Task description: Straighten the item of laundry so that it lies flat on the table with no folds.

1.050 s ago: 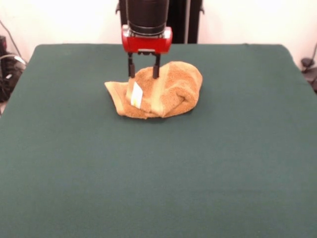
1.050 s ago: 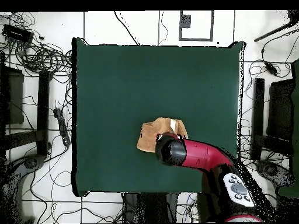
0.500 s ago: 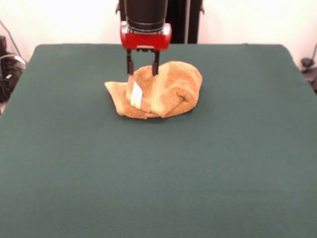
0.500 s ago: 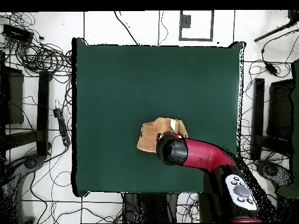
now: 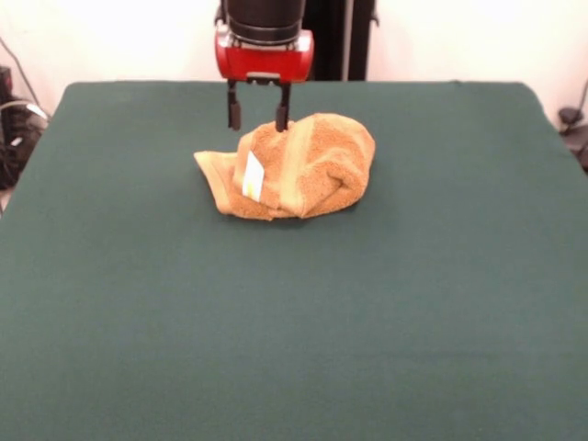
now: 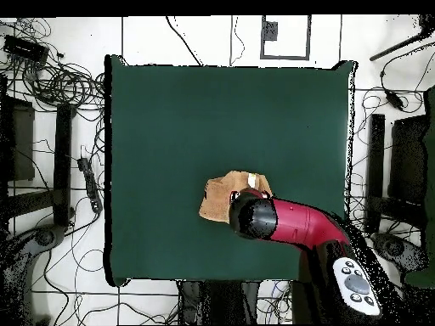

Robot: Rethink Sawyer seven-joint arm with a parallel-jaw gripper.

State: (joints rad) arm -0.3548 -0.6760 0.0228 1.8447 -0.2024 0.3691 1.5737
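The item of laundry (image 5: 303,165) is a golden-orange towel bunched into a folded heap on the far middle of the table (image 5: 294,322), with a paler band and a small white tag (image 5: 254,175) on its front. My gripper (image 5: 258,115) hangs open just above the heap's far left top, its fingers (image 5: 233,110) empty and lifted off the cloth. In the overhead view the towel (image 6: 219,197) shows partly under the red arm (image 6: 297,222), which hides the gripper.
Cables and equipment (image 6: 51,76) lie on the floor around the table. The dark pedestal (image 5: 335,37) stands behind the table's far edge.
The gripper has risen off the towel's top and shifted slightly left, still open. The towel has kept its shape and place.
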